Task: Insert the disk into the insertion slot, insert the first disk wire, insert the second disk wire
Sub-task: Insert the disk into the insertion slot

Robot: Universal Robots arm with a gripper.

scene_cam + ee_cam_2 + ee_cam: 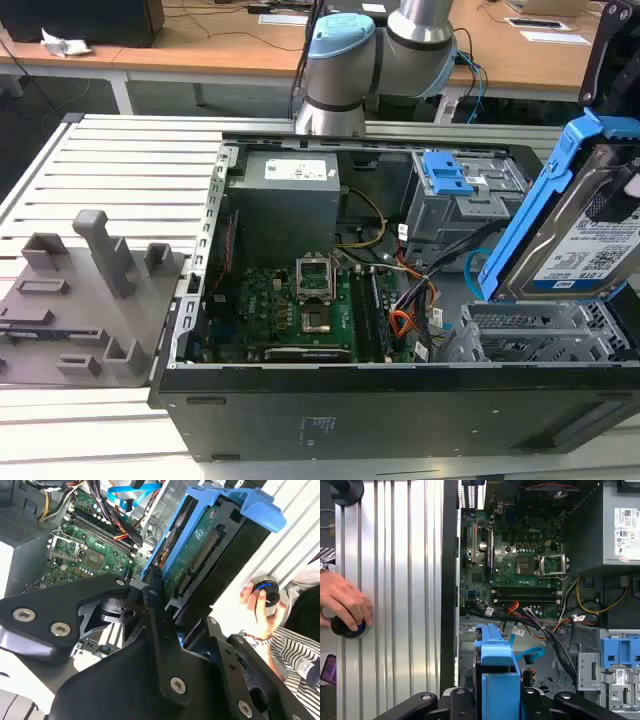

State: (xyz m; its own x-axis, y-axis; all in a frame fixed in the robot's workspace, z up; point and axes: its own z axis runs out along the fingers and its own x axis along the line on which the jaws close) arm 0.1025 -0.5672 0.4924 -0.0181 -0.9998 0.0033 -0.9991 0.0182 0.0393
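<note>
1. Exterior view: an open computer case [300, 410] lies on a slatted table [120, 160]. At the exterior view's right, the disk [585, 235] hangs tilted just above the insertion slot [545, 335], not yet in it. The first disk wire [402, 322] and second disk wire [474, 262] lie loose beside the slot.
2. Second wrist view: the gripper [182, 605] is clamped on the disk's blue carrier. A person's hand [257, 607] rests nearby.
3. First wrist view: the tilted disk [497, 675] could likely catch the slot's edge or pinch the blue cable [530, 655].
</note>
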